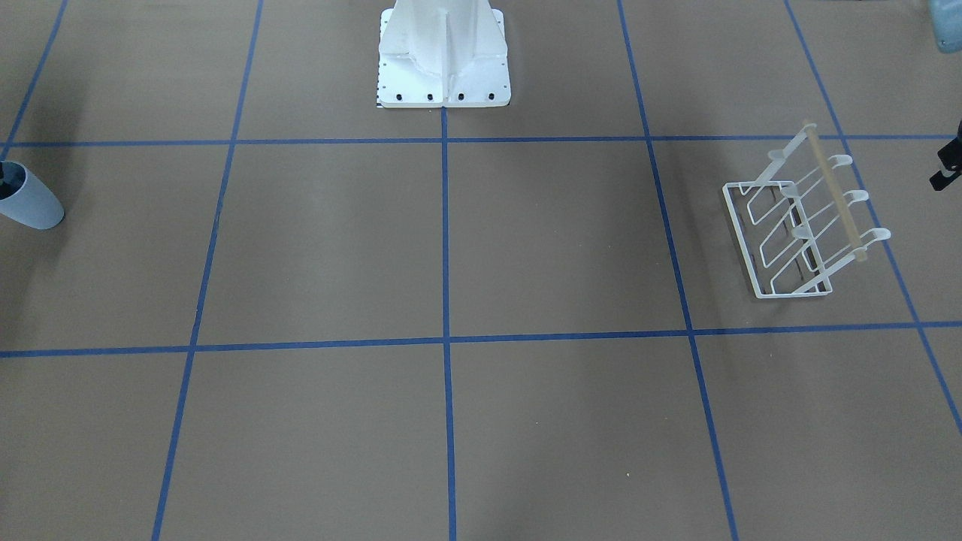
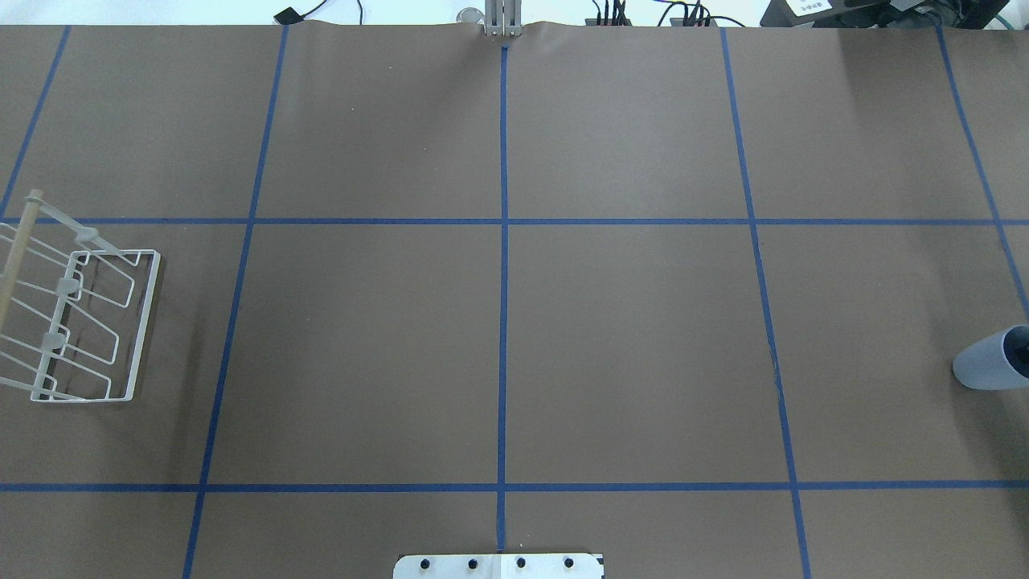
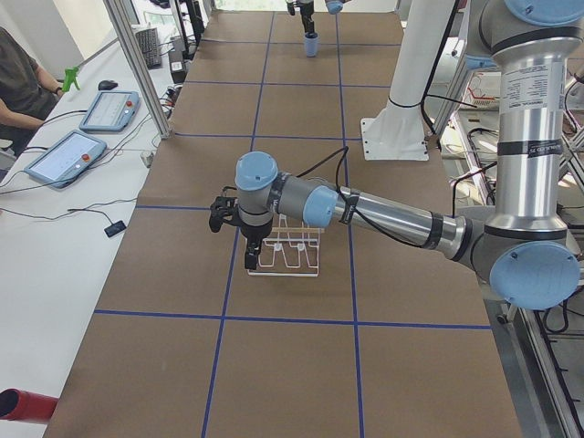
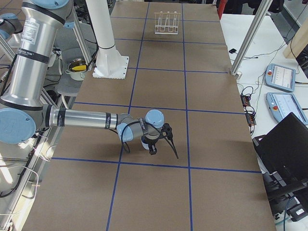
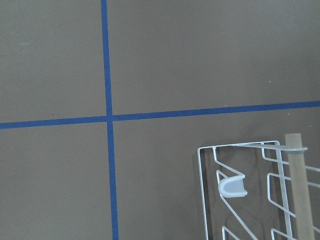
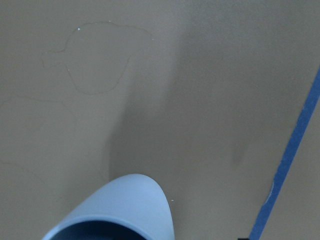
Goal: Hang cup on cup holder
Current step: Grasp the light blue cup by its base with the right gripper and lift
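Observation:
The pale blue-grey cup [image 1: 31, 201] stands upright at the table's end on my right, its open mouth turned up. It also shows at the right edge of the overhead view [image 2: 990, 363] and at the bottom of the right wrist view [image 6: 120, 210]. My right gripper [image 4: 164, 153] hovers right at the cup [image 4: 144, 142]; it is mostly open; I cannot tell whether it is closing. The white wire cup holder [image 1: 808, 222] with its wooden rod stands on the table at my left end [image 2: 76, 322]. My left gripper [image 3: 233, 242] is above the holder's outer side [image 3: 290, 254]; it is open.
The robot's white base pedestal [image 1: 443, 56] stands at the table's middle back edge. Blue tape lines [image 2: 503, 241] grid the brown table. Teach pendants [image 3: 82, 137] and cables lie on the side table. The left wrist view shows the holder's corner [image 5: 250, 180].

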